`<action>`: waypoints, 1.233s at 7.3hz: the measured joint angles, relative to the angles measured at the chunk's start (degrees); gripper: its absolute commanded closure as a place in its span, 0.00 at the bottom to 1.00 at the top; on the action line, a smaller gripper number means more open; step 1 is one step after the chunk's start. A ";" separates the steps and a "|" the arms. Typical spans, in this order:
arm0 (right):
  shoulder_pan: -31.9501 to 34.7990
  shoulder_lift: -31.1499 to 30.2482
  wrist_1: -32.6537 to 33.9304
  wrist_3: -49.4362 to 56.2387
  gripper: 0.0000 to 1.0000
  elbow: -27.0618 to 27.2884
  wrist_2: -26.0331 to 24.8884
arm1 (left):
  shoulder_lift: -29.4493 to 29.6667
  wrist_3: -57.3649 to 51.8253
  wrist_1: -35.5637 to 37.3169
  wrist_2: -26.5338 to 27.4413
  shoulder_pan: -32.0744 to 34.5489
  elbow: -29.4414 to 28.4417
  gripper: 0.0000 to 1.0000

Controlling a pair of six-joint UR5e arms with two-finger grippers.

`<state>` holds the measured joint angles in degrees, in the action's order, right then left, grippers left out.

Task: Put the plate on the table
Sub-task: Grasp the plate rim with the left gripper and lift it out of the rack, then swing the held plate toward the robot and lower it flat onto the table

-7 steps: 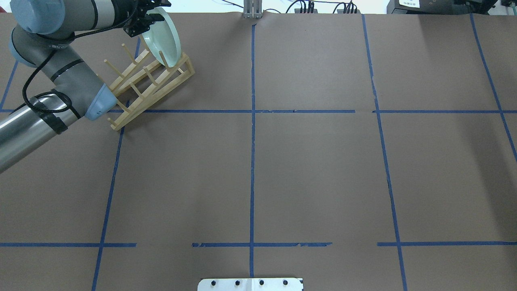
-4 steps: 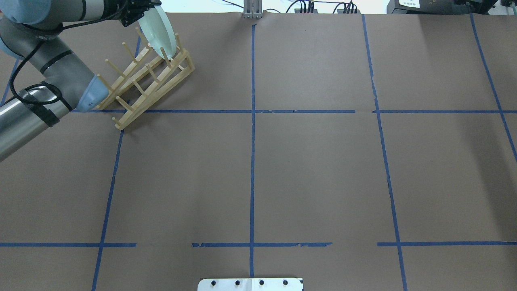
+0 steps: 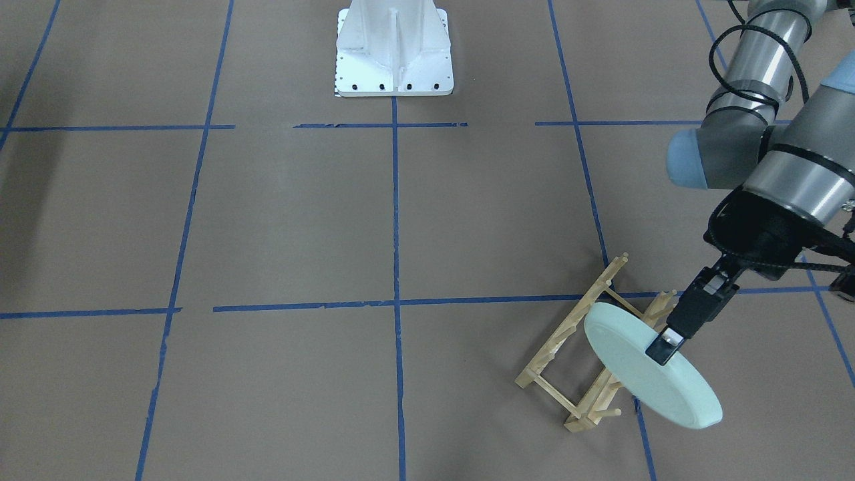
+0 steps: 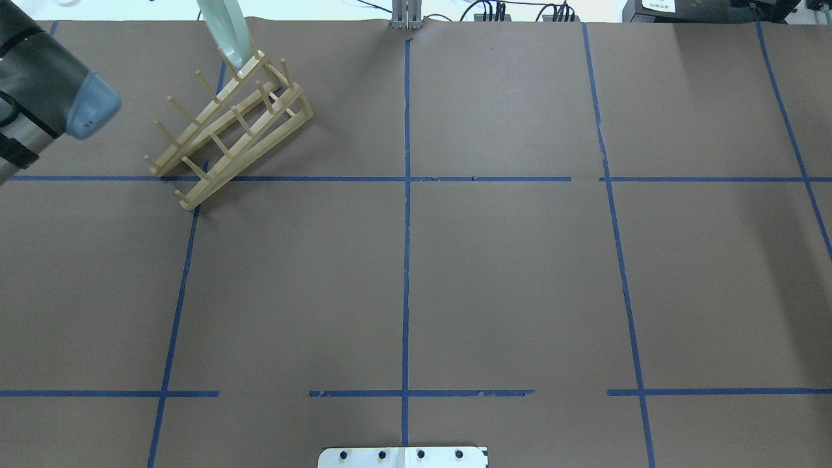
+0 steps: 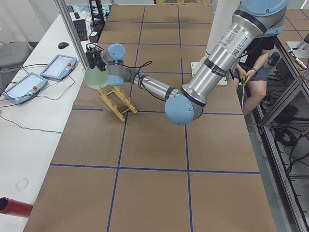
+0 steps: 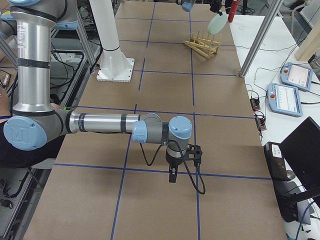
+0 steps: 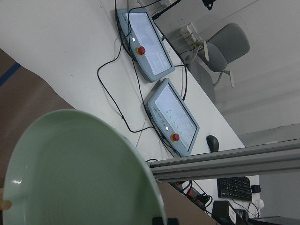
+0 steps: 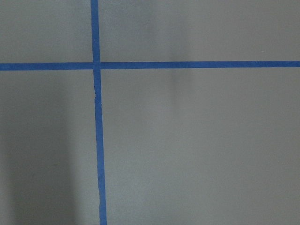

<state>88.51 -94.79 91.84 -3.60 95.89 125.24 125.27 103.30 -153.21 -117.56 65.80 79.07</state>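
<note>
The surface (image 3: 267, 220) has much free room, so finding a place is not the danger; the danger is on the way there. The rack (image 4: 240, 123) is light and stands loose near the far edge. The plate (image 3: 641, 381) hangs tilted in the air just over the rack's far end, with its lower edge close to the end pegs. I cannot tell if it is fully clear of them. If it moves sideways before it is high enough, I think the edge may catch a peg and pull the rack or tip it over.

The plate is held at only one spot on its rim. It is wide and glossy, so its weight may turn it in the grip, or it may slip out during a fast swing. If it comes down at this tilt, the low edge would meet the surface first and the plate could drop flat with a knock.

The plate is round, pale mint green and plain, with a shallow raised rim.

The left hand (image 3: 664, 347) is closed on that rim. The right hand (image 6: 171, 176) hangs low over the surface, well apart; I cannot tell whether it is open or closed.
</note>
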 measured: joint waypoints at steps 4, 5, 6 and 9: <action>0.00 0.00 -0.03 0.00 0.00 0.00 -0.01 | -0.66 -11.32 29.87 -8.65 3.84 20.13 1.00; 0.00 0.00 -0.04 0.00 0.00 0.01 -0.03 | -0.66 -17.65 39.74 -8.59 2.51 25.48 1.00; 0.00 -0.02 -0.04 0.00 0.00 0.02 -0.01 | -0.64 -24.18 49.66 -6.75 -1.47 30.60 1.00; 0.00 -0.01 -0.01 0.00 0.00 0.01 0.01 | 0.93 -41.24 75.90 14.46 -24.65 37.98 1.00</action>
<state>88.50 -94.80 91.83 -3.60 95.89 125.24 126.20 62.06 -77.31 -103.10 41.15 117.05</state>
